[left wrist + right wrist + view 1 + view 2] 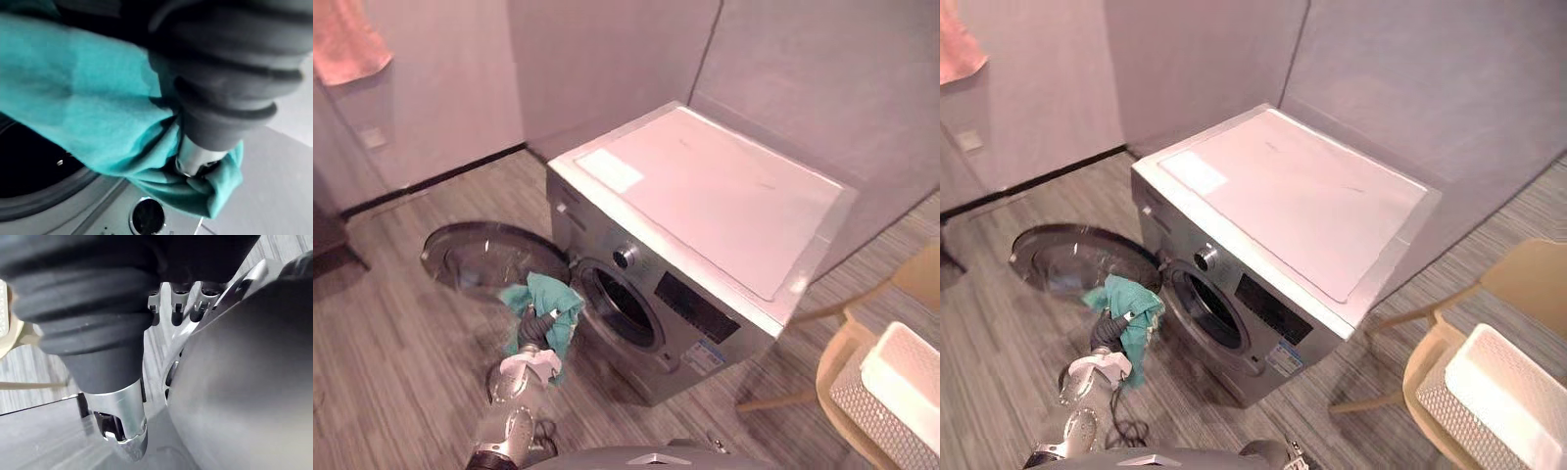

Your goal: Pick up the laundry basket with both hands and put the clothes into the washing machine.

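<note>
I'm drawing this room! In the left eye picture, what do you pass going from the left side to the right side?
pink towel on the wall → round open door → teal cloth held by the left hand → washing machine → white basket

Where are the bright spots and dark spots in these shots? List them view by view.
Left eye view: light falls bright on the washing machine top, its drum is dark, the open door glass has a sheen. Left wrist view: the left hand cover shadows the teal cloth beside it. Right wrist view: the right hand is a dark mass up close.
</note>
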Controlling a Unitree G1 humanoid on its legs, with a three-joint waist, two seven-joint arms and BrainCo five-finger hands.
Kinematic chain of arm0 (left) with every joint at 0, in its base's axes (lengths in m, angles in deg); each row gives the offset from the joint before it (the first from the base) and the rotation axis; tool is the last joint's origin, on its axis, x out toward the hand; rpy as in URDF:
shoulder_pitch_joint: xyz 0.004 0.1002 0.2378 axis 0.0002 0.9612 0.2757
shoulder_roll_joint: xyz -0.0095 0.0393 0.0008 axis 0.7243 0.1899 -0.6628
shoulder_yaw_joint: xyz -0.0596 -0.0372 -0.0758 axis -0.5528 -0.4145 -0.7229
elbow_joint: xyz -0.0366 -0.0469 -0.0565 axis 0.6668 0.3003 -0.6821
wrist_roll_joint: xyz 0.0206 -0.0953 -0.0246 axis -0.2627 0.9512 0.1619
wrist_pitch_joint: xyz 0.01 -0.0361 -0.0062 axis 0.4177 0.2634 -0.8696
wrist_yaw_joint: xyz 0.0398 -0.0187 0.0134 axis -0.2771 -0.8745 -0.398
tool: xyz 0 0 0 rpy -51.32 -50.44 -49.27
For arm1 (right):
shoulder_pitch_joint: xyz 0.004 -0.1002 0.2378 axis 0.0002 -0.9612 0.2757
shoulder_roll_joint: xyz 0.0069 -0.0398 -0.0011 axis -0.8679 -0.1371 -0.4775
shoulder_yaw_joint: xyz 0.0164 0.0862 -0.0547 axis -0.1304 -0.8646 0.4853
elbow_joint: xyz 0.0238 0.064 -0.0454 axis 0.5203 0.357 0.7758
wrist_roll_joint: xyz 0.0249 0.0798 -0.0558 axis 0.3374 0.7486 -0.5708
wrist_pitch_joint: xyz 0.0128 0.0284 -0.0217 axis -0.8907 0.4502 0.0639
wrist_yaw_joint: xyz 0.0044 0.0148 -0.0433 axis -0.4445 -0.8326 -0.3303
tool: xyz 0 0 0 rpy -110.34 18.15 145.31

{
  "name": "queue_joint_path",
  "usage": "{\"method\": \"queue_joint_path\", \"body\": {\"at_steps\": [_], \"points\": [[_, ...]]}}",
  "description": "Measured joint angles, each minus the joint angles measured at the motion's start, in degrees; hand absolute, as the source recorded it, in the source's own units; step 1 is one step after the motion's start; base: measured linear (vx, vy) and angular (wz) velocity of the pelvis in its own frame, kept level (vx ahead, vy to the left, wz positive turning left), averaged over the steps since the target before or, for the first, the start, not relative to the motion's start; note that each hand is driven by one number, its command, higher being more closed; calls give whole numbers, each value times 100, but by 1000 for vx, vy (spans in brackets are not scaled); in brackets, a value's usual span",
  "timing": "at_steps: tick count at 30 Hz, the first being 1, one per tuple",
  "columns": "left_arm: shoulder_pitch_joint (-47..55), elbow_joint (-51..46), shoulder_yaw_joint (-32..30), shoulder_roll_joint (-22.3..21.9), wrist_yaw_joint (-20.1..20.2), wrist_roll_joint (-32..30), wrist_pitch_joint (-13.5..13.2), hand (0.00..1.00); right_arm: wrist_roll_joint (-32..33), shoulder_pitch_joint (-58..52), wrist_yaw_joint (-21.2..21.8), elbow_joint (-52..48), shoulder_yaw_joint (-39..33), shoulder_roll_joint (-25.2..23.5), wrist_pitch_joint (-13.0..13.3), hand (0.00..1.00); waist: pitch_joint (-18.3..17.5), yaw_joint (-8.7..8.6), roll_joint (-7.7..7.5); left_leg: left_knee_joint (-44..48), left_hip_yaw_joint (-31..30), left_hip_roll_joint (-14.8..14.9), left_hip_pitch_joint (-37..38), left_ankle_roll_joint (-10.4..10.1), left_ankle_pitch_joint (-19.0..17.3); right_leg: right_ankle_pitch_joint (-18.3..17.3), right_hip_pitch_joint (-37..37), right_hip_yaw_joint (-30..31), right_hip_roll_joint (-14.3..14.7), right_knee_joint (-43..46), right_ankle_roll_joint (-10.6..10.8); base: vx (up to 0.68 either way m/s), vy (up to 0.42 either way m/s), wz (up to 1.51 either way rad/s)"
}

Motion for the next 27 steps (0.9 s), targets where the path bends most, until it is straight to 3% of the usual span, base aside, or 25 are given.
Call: {"method": "queue_joint_path", "body": {"at_steps": [1,2,3,4,5,6,7,9,10,11,13,15,18,19,20,22,24,27], "points": [[-54,7,1,-12,-2,-179,-1,100,2,-15,1,-99,-31,9,18,0,55,-18,87,-222,229,-38,258,4,0,-339,-128,-479,388,-115,-72,240,216,-95],[-86,18,3,-18,-2,-235,2,100,11,-21,8,-154,-55,5,23,0,75,-48,124,-310,330,-48,359,3,0,-441,-162,-719,604,-304,-103,276,171,-81],[-177,30,3,-37,0,-320,14,100,65,7,20,-214,-150,-20,28,0,87,-121,154,-458,505,-85,492,3,0,-460,-224,-1118,1026,-914,-133,277,113,-56],[-293,75,17,-94,14,-407,31,100,66,-17,16,-229,-188,-63,29,0,85,-157,131,-572,633,-182,578,0,-2,-325,-274,-1367,1280,-1534,-354,286,82,-42],[-358,132,36,-143,20,-413,44,100,66,-51,15,-240,-186,-82,25,0,77,-182,98,-582,667,-249,613,-14,-11,-181,-265,-1367,1344,-1850,-439,208,17,-17],[-451,223,82,-295,23,-414,82,100,92,-209,6,-424,-182,-175,25,0,51,-221,-29,-518,754,-384,743,-163,-115,447,-163,-1316,1335,-2284,-765,267,-15,-24],[-390,248,95,-528,13,-416,115,100,179,-285,3,-628,-121,-143,36,0,137,-229,140,-292,856,-267,911,-277,-224,416,80,-1273,1449,-2351,-710,261,-31,-38],[-219,209,38,-693,-129,-417,121,100,233,-356,5,-757,-99,-134,43,0,189,-167,143,786,1033,36,826,-464,-353,310,405,-1079,1534,-2480,-616,251,-92,-55],[61,146,29,-678,-129,-405,126,100,211,-402,5,-890,18,-158,46,0,311,41,98,2695,888,621,418,-425,-371,243,835,-841,1717,-2638,-574,187,-132,-76],[260,18,32,-729,-132,-403,147,100,196,-413,6,-891,149,-83,41,0,306,219,143,3778,540,888,51,-241,-269,167,989,-667,1833,-2660,-568,129,-91,-88],[614,-290,31,-713,-158,-365,150,100,158,-277,-16,-921,514,31,43,0,302,377,183,4756,-340,975,-556,-165,-225,82,1118,-331,1964,-2674,-530,112,-3,-107],[805,-396,2,-621,-156,-277,146,100,150,-132,-19,-945,506,14,42,0,295,475,159,4391,-804,977,-908,-121,-264,123,1149,-77,2020,-2813,-452,120,26,-81],[1104,-569,2,-516,-74,-276,143,100,129,0,-20,-797,503,46,22,0,284,545,164,2569,-1598,882,-829,-110,-302,271,1145,400,2022,-2956,-364,120,75,-72],[1283,-667,2,-513,-28,-277,141,100,0,71,-1,-648,512,96,23,0,261,572,202,1849,-2346,680,-645,-198,-265,309,1097,649,2026,-2994,-270,79,162,-108],[1384,-680,-34,-513,62,-280,136,100,-113,206,17,-418,508,196,16,0,241,588,291,1294,-2840,603,-444,-491,-160,368,1039,881,2068,-3021,-176,57,187,-106],[1397,-567,-19,-450,163,-283,141,100,-323,232,23,-261,510,311,-1,0,150,519,444,585,-2756,616,-228,-827,-7,449,935,1036,2079,-3053,-41,31,227,-62],[1250,-326,130,-333,207,-284,162,100,-419,150,20,-193,485,337,6,0,84,342,513,-30,-2566,507,38,-829,40,539,897,1143,1984,-3135,128,20,310,-20],[968,-126,363,-106,291,-296,259,100,-384,13,31,-167,436,223,-7,0,24,264,349,-454,-2008,32,181,-701,132,848,758,1576,1505,-3480,458,-12,380,-57]]}}
